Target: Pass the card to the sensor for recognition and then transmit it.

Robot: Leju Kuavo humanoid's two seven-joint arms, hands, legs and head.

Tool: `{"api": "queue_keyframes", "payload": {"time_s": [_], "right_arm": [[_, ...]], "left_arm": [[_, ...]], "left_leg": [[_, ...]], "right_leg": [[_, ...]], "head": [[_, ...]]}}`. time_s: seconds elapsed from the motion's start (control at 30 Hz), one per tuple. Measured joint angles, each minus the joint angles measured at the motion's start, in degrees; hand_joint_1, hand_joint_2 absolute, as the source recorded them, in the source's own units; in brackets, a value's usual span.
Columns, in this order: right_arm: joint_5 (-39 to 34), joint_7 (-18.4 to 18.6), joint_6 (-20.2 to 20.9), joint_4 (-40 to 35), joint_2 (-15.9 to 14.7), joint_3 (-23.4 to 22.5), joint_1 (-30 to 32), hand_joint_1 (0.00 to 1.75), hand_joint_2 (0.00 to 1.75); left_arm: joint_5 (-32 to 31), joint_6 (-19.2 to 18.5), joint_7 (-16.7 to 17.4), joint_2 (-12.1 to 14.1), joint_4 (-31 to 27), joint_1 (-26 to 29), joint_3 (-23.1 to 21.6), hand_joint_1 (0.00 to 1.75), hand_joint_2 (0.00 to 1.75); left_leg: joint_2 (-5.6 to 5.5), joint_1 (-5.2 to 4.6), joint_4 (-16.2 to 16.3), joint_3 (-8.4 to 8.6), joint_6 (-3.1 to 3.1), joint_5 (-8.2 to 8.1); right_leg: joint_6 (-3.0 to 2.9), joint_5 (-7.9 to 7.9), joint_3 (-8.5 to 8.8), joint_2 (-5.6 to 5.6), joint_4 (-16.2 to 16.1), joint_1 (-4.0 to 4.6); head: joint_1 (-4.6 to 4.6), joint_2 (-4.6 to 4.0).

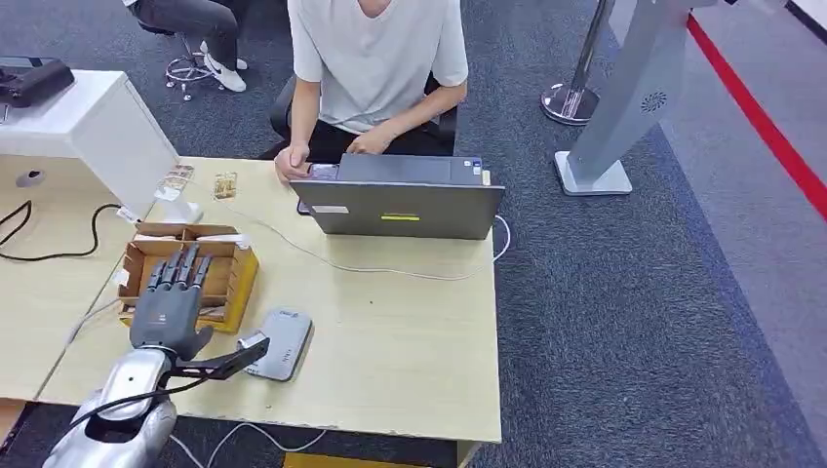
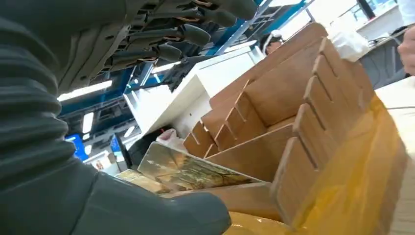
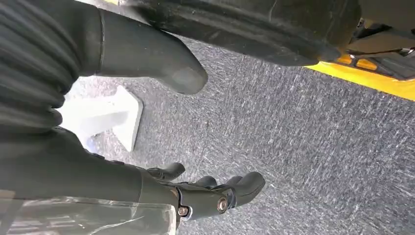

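The left hand [image 1: 173, 297] hovers over the cardboard box [image 1: 234, 283] at the table's [image 1: 410, 331] 9 o'clock side, fingers spread wide and holding nothing. In the left wrist view a card [image 2: 188, 169] stands tilted in a slot of the box, just under the hand. The grey sensor [image 1: 280, 341] lies at the box's 4 o'clock. A person [image 1: 375, 58] sits behind a laptop [image 1: 400, 200] at 12 o'clock. The right hand [image 3: 147, 122] hangs over carpet [image 3: 293, 132], fingers loosely apart, empty.
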Motion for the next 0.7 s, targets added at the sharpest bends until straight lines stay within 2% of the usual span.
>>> {"api": "queue_keyframes", "payload": {"time_s": [0.67,0.7], "right_arm": [[0.6,0.1,0.0,0.0,0.0,0.3,-0.1,0.0,1.75],[0.6,0.2,0.0,0.0,0.0,0.3,-0.1,0.0,1.75]], "left_arm": [[-1.3,0.5,0.7,-0.1,0.0,1.0,3.9,0.0,1.75],[-1.4,0.5,0.7,-0.1,0.0,1.0,4.0,1.75,1.75]], "left_leg": [[0.0,0.0,0.0,0.0,0.0,0.0],[0.0,0.0,0.0,0.0,0.0,0.0]], "right_leg": [[0.0,0.0,0.0,0.0,0.0,0.0],[0.0,0.0,0.0,0.0,0.0,0.0]], "head": [[0.0,0.0],[0.0,0.0]]}}
